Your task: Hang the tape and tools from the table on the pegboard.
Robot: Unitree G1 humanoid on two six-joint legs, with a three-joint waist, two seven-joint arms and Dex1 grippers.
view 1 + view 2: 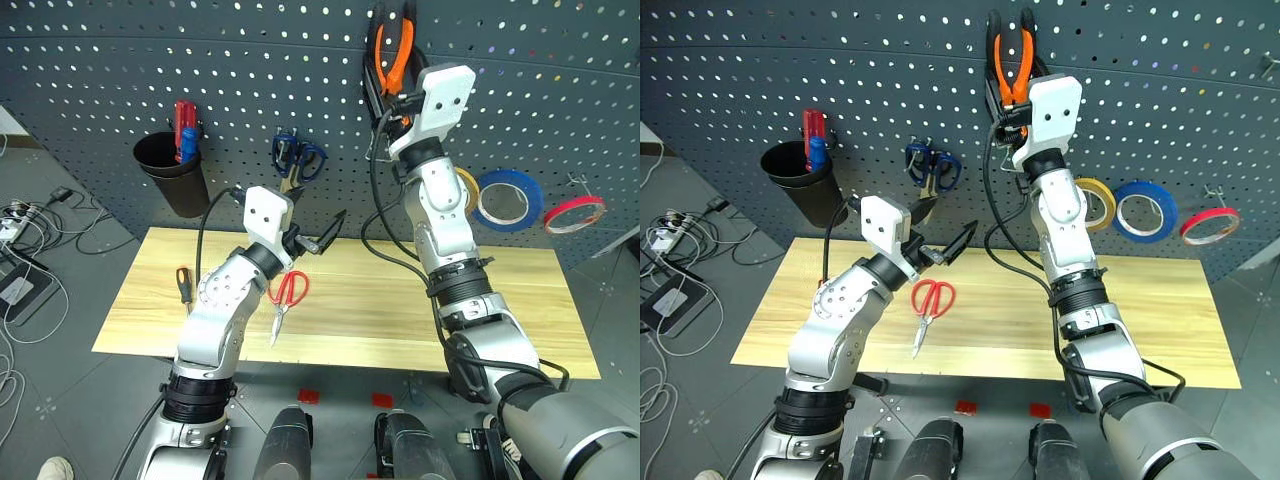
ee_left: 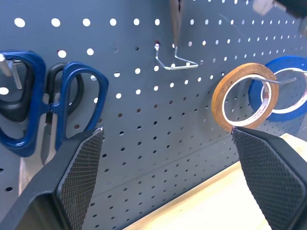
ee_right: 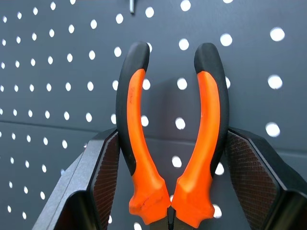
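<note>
Here, pliers (image 3: 172,143) upright between right pincer (image 3: 172,191) fingers, against pegboard (image 3: 48,72).

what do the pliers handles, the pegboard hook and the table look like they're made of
Pliers: handles look like moulded rubber or soft plastic, matte orange over black, smooth with a slight sheen.
Hook: bent metal wire, bright and silvery, probably plated steel.
Table: light yellowish wood with visible grain lines, could be solid boards or veneer; satin finish.
</note>
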